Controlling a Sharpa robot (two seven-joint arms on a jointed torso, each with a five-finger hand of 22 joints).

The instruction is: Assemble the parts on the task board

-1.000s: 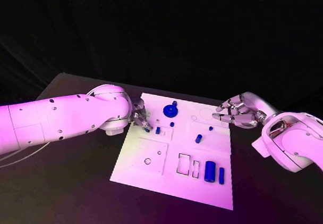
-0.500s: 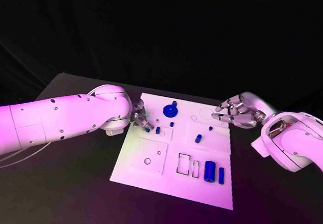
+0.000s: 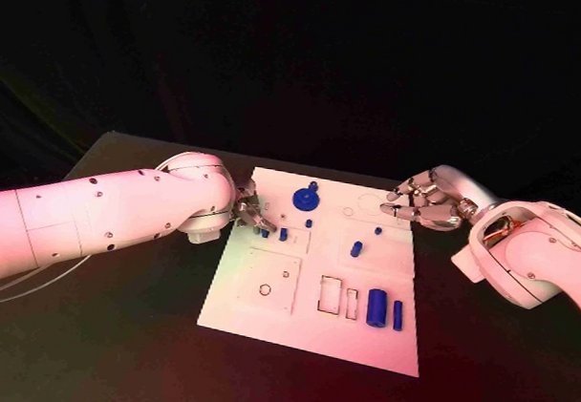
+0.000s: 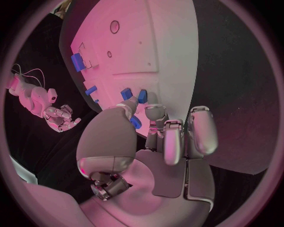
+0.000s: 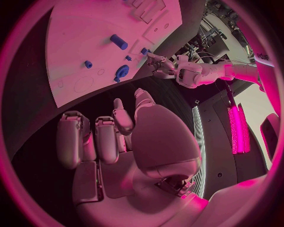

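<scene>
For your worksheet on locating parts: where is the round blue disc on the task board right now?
In the head view the round blue disc sits near the far edge of the task board, just right of the left hand, with a small blue peg beyond it.

place: probably a lab | black table | dark backdrop | cabling and rigs

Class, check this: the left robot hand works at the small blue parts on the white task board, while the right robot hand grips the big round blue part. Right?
Not quite. In the head view the right robot hand holds nothing and hovers at the task board's far right edge; the round blue part sits on the board, apart from it. The left robot hand is at the small blue parts.
</scene>
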